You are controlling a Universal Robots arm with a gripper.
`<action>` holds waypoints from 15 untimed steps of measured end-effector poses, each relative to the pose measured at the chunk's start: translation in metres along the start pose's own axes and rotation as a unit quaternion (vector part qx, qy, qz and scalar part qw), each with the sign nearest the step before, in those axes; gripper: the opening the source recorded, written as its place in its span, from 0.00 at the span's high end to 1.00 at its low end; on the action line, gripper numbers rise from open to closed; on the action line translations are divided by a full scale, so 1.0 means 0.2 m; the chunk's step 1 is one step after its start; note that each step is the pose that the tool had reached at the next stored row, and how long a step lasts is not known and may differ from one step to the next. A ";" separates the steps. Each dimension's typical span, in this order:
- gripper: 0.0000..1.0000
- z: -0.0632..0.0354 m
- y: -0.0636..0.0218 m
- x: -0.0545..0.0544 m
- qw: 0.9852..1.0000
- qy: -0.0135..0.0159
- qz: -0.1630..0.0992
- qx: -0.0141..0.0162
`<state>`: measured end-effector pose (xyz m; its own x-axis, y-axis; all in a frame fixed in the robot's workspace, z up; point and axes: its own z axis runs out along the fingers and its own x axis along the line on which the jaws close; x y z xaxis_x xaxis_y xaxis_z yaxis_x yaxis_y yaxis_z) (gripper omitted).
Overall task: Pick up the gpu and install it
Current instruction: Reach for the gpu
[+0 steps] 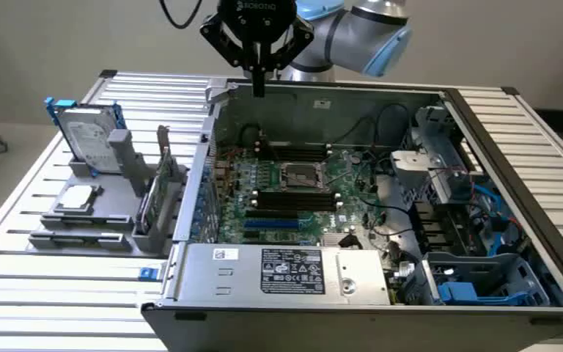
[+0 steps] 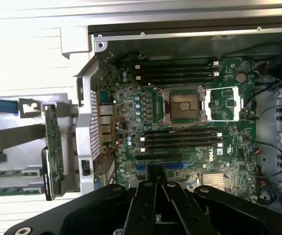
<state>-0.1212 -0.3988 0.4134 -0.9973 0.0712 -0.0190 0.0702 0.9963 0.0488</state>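
The gpu stands on its long edge in a grey holder on the table, just outside the open computer case's wall at the exterior view's left. In the wrist view the gpu is seen edge-on, a thin green-and-black board beside the perforated case wall. My gripper hangs above the motherboard, fingers pointing down and shut with nothing between them. In the wrist view the gripper is over the motherboard, near its blue slots, well apart from the gpu.
A silver hard drive in a blue frame stands upright at the holder's far end, and a processor chip lies flat on the holder. The case holds the motherboard, black memory sticks, cables and drive cages.
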 end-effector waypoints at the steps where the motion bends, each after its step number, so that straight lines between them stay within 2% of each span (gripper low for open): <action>1: 0.89 -0.001 0.000 0.00 1.000 0.000 0.000 0.000; 15: 0.89 -0.009 0.002 0.01 1.000 0.000 0.000 0.000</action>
<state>-0.1225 -0.3984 0.4151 -0.9973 0.0712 -0.0189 0.0702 0.9963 0.0487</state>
